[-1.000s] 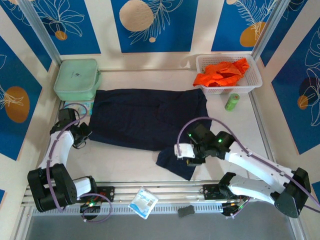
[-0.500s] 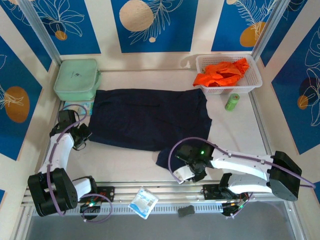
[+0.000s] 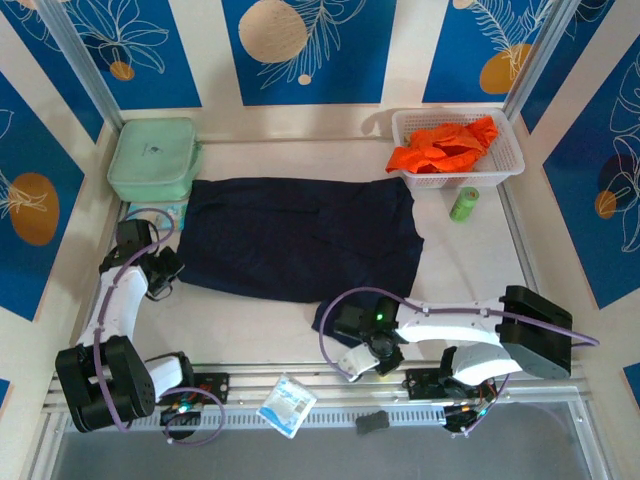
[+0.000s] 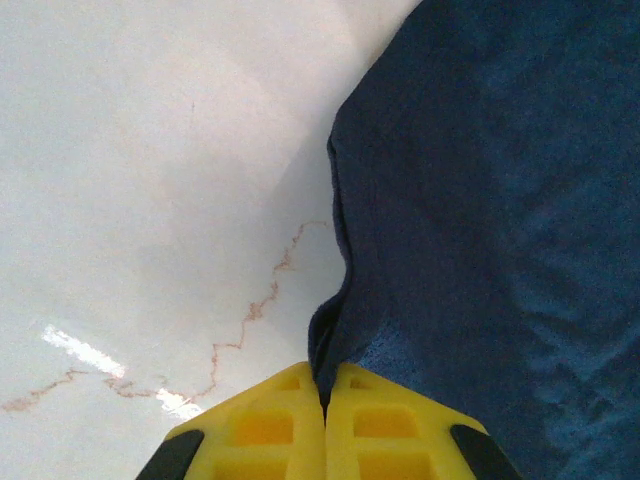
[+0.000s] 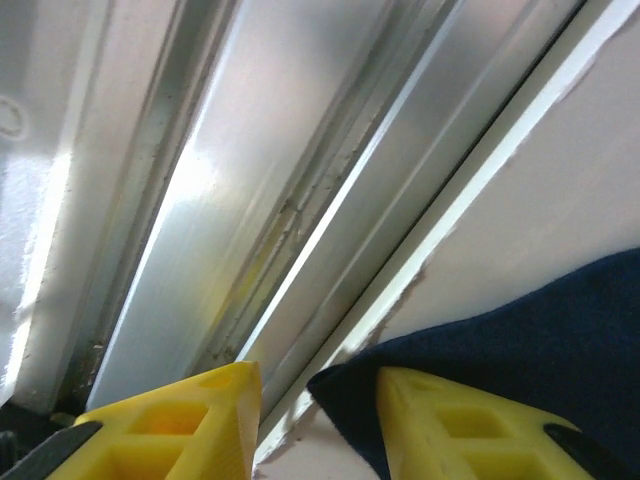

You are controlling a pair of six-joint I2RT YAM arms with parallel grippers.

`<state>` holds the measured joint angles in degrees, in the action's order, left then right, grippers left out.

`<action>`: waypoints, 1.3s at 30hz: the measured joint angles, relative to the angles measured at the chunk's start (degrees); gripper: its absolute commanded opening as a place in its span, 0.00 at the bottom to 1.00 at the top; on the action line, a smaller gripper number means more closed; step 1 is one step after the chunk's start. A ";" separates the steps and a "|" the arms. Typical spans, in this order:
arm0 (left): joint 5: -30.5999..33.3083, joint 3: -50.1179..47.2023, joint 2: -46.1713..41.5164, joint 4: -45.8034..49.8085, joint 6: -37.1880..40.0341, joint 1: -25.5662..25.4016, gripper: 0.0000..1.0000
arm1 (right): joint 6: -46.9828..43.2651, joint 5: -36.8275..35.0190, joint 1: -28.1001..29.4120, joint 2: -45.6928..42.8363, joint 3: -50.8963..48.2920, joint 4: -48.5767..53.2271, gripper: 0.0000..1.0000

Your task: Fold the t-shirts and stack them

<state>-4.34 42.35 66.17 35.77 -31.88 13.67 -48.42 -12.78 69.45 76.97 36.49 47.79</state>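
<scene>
A dark navy t-shirt [image 3: 300,240] lies spread flat across the middle of the table. My left gripper [image 3: 165,275] is at its left edge, and in the left wrist view the gripper [image 4: 323,392] is shut with a fold of the navy cloth [image 4: 480,200] pinched between its yellow pads. My right gripper [image 3: 365,350] sits low at the shirt's near corner. In the right wrist view that gripper [image 5: 318,385] is open, and the navy corner [image 5: 345,390] pokes into the gap against the right finger [image 5: 450,425]. The orange t-shirt [image 3: 445,145] is bunched in the basket.
A white basket [image 3: 500,165] stands at the back right, with a small green bottle [image 3: 464,204] in front of it. A pale green zipped case [image 3: 152,158] is at the back left. Metal rails [image 5: 300,150] run along the near edge, with a white packet [image 3: 287,405] on them.
My right arm has swung down and left to the shirt's near corner by the front rail, and its jaws have narrowed. The left arm has stayed put.
</scene>
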 measured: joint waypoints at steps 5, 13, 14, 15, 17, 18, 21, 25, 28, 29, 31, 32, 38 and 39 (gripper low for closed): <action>-0.15 0.00 0.55 -0.46 -0.26 0.00 0.00 | 1.95 -2.19 0.74 0.83 0.15 -1.25 0.22; -0.20 0.00 0.81 -0.70 -0.68 0.00 0.00 | 2.78 -2.69 1.03 -0.66 -0.07 -0.70 0.00; -0.24 0.00 0.81 -0.70 -0.79 0.02 0.00 | 2.78 -2.71 1.03 -1.05 -0.20 -0.74 0.00; -0.37 -0.04 0.81 -0.72 -0.81 0.00 0.00 | 2.78 -2.69 0.98 -1.57 -0.50 -0.90 0.00; -0.74 -0.22 0.83 -0.87 -0.87 0.00 0.00 | 2.80 -2.69 0.81 -2.78 -1.03 -1.09 0.00; -1.09 -0.39 0.85 -0.94 -1.03 0.00 0.00 | 2.80 -2.84 0.70 -3.61 -1.31 -1.11 0.00; -2.16 -1.36 0.87 -1.07 -1.53 0.00 0.00 | 3.10 -4.22 0.44 -6.91 -1.62 -0.48 0.00; -3.61 -3.13 0.55 -0.83 -2.58 -0.11 0.00 | 4.76 -5.79 0.70 -13.18 -1.60 1.57 0.00; -4.26 -4.09 -1.73 0.35 -3.26 -0.35 0.00 | 6.16 -6.91 1.55 -18.27 -1.57 4.44 0.00; -4.28 -4.26 -2.78 0.81 -3.67 -0.48 0.00 | 6.62 -7.23 1.86 -19.91 -1.57 5.51 0.00; -4.46 -4.50 -5.40 2.05 -4.15 -0.79 0.00 | 7.63 -8.07 2.51 -23.15 -1.57 7.67 0.00; -4.50 -4.50 -6.99 2.93 -4.50 -0.98 0.00 | 8.28 -8.46 2.93 -24.87 -1.55 8.94 0.00; -4.66 -4.50 -14.43 8.55 -6.54 -1.86 0.00 | 12.20 -10.43 6.16 -33.00 -0.57 16.15 0.00; -4.63 -4.50 -15.52 9.55 -6.88 -1.95 0.00 | 12.85 -10.88 6.64 -34.01 -0.37 17.16 0.00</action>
<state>-8.97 37.85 50.65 45.32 -38.76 11.73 -35.57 -23.66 76.09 42.96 36.12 64.95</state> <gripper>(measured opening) 0.061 0.043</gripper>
